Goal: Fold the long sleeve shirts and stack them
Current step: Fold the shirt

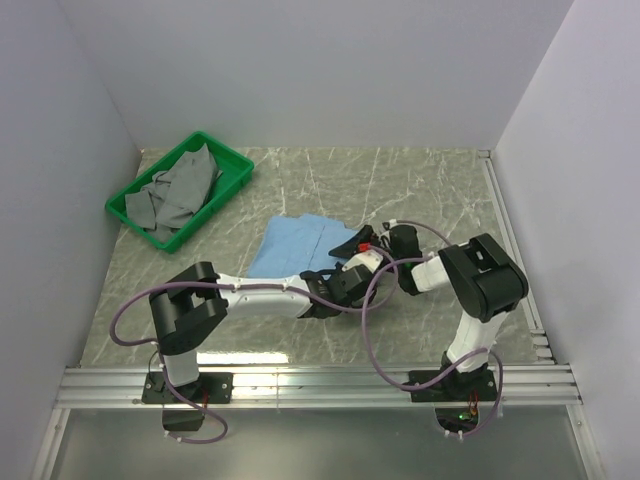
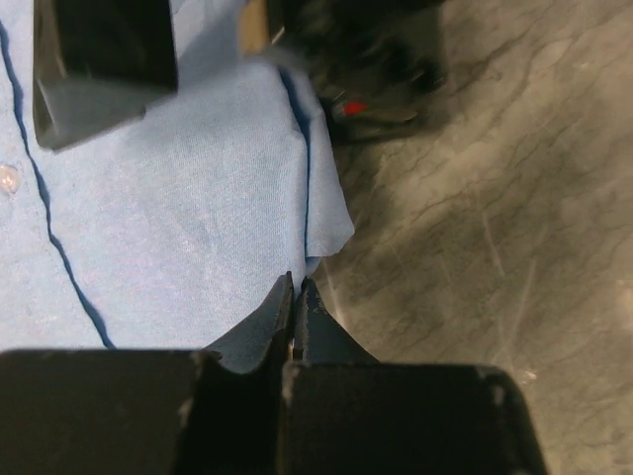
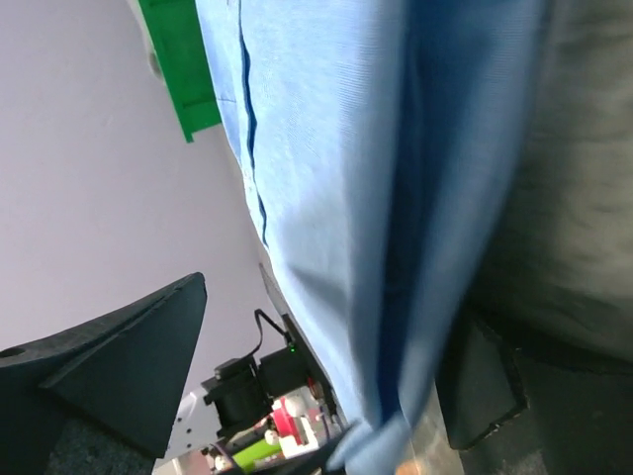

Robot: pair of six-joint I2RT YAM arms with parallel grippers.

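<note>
**Top view.** Marbled table [image 1: 430, 190]. Green bin [image 1: 233, 160] at 10 o'clock, holding grey cloths [image 1: 180, 190]. Light blue shirt [image 1: 295, 243] spread flat near the centre of the table, well apart from the bin. The left gripper [image 1: 343, 272] reaches in from 7 o'clock to the shirt's near right corner. The right gripper [image 1: 377, 243] comes in from 4 o'clock to the shirt's right edge. The two grippers are close together.

**Left wrist view.** Left gripper [image 2: 297, 297] has its jaws pressed together with no gap, tips at the light blue shirt's [image 2: 188, 208] corner at 6 o'clock. Whether cloth is nipped between them cannot be told. A white button [image 2: 8, 180] sits at 9 o'clock. Bare table [image 2: 514, 218] lies toward 3 o'clock. Dark parts of the other arm are blurred at 12 o'clock.

**Right wrist view.** Right gripper [image 3: 336, 317] has its jaws wide, one finger [image 3: 119, 366] at 8 o'clock and the other at 4 o'clock, with a fold of the light blue shirt [image 3: 336, 148] running between them. The green bin [image 3: 183, 69] shows at 11 o'clock.
</note>
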